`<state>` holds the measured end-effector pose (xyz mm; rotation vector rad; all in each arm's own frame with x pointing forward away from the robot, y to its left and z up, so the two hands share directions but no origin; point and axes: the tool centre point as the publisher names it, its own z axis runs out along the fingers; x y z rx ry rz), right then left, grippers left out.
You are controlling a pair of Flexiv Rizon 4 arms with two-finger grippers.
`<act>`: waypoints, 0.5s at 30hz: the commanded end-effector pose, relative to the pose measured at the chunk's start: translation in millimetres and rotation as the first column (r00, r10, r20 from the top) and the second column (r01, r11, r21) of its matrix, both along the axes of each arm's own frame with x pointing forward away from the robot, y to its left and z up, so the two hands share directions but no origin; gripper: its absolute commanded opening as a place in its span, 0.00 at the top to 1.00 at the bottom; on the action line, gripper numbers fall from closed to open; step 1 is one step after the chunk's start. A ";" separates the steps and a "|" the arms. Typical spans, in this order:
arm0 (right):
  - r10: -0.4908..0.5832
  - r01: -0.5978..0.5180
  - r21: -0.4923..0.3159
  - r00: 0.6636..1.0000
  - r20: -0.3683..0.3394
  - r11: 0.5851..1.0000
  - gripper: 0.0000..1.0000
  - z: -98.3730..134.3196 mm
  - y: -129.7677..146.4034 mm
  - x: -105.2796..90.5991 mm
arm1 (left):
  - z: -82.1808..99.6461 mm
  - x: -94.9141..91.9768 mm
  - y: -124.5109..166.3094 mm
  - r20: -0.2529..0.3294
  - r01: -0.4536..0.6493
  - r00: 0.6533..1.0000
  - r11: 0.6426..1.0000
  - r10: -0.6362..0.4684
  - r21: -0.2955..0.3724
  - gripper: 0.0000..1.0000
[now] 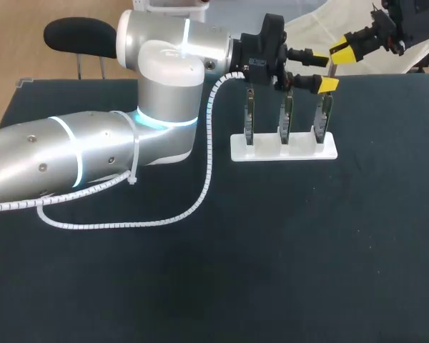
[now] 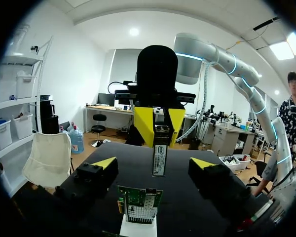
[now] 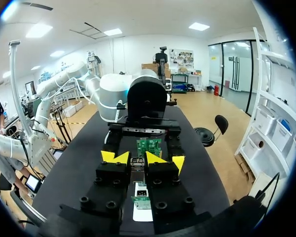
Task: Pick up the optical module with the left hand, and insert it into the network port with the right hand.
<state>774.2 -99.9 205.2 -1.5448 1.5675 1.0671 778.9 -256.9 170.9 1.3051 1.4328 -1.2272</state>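
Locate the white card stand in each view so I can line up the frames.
Head view: white stand on the table right of centre, three green cards upright in it.
Left wrist view: white stand directly beneath the nearest green card.
Right wrist view: white stand showing just below the nearest green card.
Shared landmark: the green cards.

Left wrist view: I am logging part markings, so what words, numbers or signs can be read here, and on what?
Label on the optical module, held in the right tool: print too blurred to read.
On the circuit board in the white stand: no readable text.
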 end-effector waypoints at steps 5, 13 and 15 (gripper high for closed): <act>-0.005 0.005 0.002 1.000 0.001 1.000 1.00 -2.5 -0.5 -3.8 | 6.7 -3.3 -1.1 0.027 0.008 1.000 1.000 -0.009 0.030 0.00; -0.001 0.001 -0.004 1.000 0.011 1.000 1.00 -3.0 0.1 -2.4 | 15.4 -1.5 3.9 0.047 0.011 0.999 0.994 -0.017 0.110 0.00; 0.000 0.000 -0.004 1.000 0.012 1.000 1.00 -3.0 0.1 -2.2 | 14.9 -1.7 7.0 0.042 0.001 0.999 0.992 -0.007 0.124 0.00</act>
